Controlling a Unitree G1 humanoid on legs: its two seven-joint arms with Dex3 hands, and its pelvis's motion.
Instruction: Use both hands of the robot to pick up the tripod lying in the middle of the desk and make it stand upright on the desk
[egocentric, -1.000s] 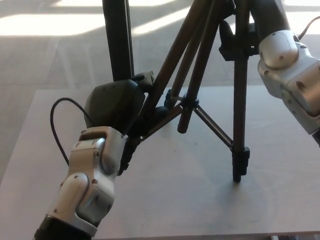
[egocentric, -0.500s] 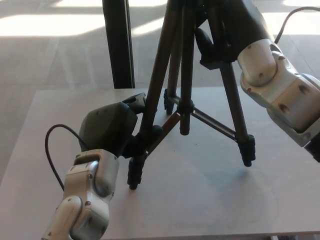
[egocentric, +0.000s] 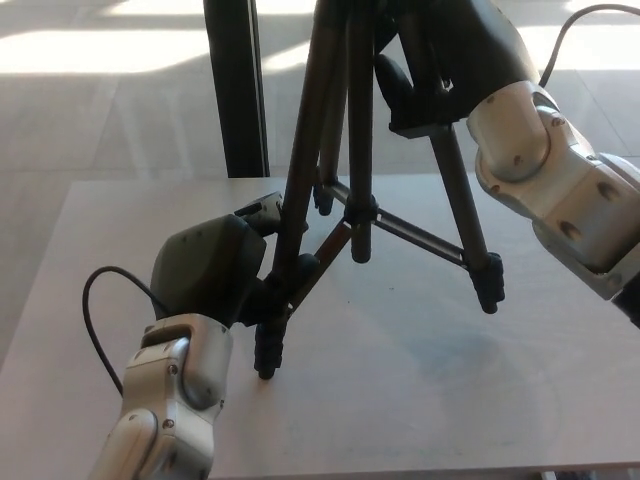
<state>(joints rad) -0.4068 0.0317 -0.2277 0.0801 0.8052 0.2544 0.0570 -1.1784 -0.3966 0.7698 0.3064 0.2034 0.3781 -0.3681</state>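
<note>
A dark tripod (egocentric: 352, 190) stands nearly upright on the pale desk (egocentric: 400, 390), legs spread and its top out of frame. Its near leg ends in a rubber foot (egocentric: 266, 352) resting on the desk at the left. A second foot (egocentric: 489, 285) is at the right and a third (egocentric: 322, 196) at the back. My left hand (egocentric: 215, 265) is shut on the lower part of the near leg. My right hand (egocentric: 455, 50) is shut on the upper part of the right leg, near the top edge.
A black post (egocentric: 236, 88) rises behind the desk's far edge at upper left. A thin black cable (egocentric: 95, 320) loops beside my left wrist. Sunlit floor lies beyond the desk.
The tripod has swung leftward and more upright, and its near foot has come down onto the desk. Both hands kept their hold; my right arm moved left with it.
</note>
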